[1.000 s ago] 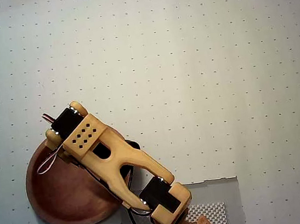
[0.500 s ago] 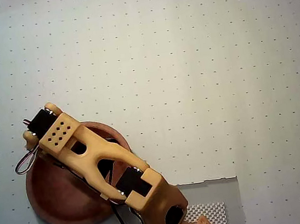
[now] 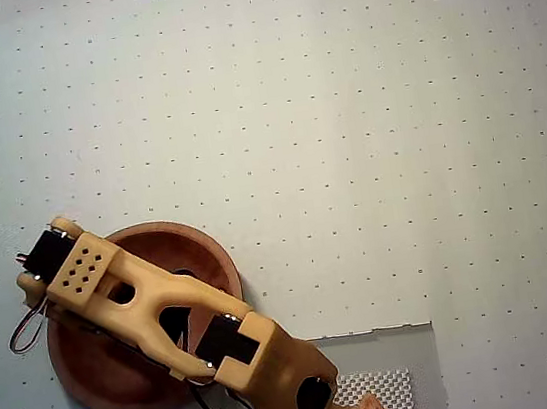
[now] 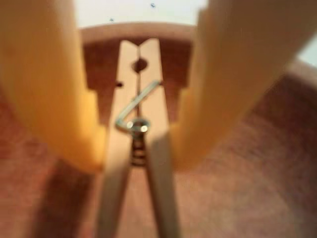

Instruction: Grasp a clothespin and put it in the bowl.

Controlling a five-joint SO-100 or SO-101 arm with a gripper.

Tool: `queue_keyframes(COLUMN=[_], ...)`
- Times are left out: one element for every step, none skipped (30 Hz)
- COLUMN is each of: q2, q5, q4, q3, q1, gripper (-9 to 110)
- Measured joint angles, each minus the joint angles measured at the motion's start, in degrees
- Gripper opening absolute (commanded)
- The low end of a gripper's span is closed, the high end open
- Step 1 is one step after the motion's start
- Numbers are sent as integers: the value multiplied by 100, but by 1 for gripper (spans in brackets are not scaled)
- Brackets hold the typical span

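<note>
The worktop is pale off-white with a regular grid of small dark dots. The bowl is reddish-brown with a lighter brown rim, and in the wrist view its inside shows a warm red-brown wood tone. The arm is mustard yellow with black motor blocks and thin red and black wires at its tip. The end effector has the same yellow fingers. The clothespin is light tan wood with a silver-grey metal spring. A grey patch lies at the bottom edge, bearing a black-and-white checked mesh pattern and an orange piece.
</note>
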Motion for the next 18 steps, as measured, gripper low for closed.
queue_keyframes(q2=[0, 0, 0, 0, 0, 0, -18, -97, -158, -246, -316, -352, -387, -396, -404, -404, -404, -404], q5=[26, 62, 79, 88, 97, 105, 123, 149, 149, 149, 149, 149, 149, 149, 149, 149, 149, 149], q4=[0, 0, 0, 0, 0, 0, 0, 0, 0, 0, 0, 0, 0, 0, 0, 0, 0, 0], q3=[0, 0, 0, 0, 0, 0, 0, -9, -9, -9, -9, -9, -9, -9, -9, -9, -9, -9], q1=[-26, -35, -35, -18, 0, 9, 9, 0, 0, -9, 0, 18, 53, 88, 123, 141, 158, 158], gripper=[-2, -2, -2, -2, -2, -1, 1, 3, 5, 9, 10, 12, 13, 14, 14, 14, 14, 14])
